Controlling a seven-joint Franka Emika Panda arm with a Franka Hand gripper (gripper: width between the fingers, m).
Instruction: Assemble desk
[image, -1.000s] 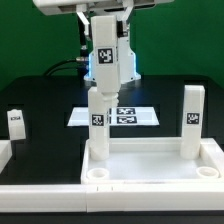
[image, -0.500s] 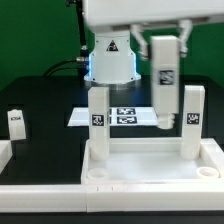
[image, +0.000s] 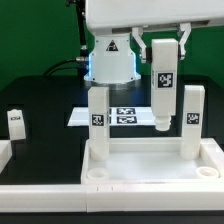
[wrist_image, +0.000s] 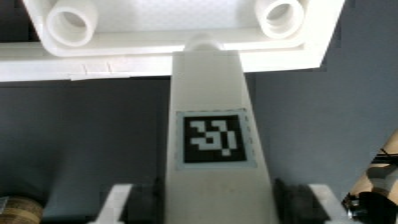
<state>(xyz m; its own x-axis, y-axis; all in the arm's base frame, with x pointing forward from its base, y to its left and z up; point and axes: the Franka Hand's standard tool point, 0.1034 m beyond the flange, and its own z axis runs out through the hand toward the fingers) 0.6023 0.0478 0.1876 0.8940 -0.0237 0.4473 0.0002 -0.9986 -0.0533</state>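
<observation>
The white desk tabletop (image: 150, 165) lies at the front with its rim up. Two tagged legs stand upright in its far corners, one on the exterior view's left (image: 97, 122) and one on the right (image: 192, 115). The two near round sockets (image: 98, 173) are open. My gripper (image: 162, 52) is shut on a third tagged leg (image: 162, 90) and holds it upright in the air between the two standing legs. In the wrist view the held leg (wrist_image: 217, 120) runs out from my gripper (wrist_image: 221, 205) toward the tabletop (wrist_image: 160, 60). A fourth leg (image: 15, 122) lies loose at the left.
The marker board (image: 125, 115) lies flat on the black table behind the tabletop. White border rails (image: 30, 186) run along the front and left edges. The arm's base (image: 110, 60) stands at the back centre.
My gripper has carried the held leg from above the left standing leg across to the right, then lowered it slightly. The tabletop and the other legs have not moved.
</observation>
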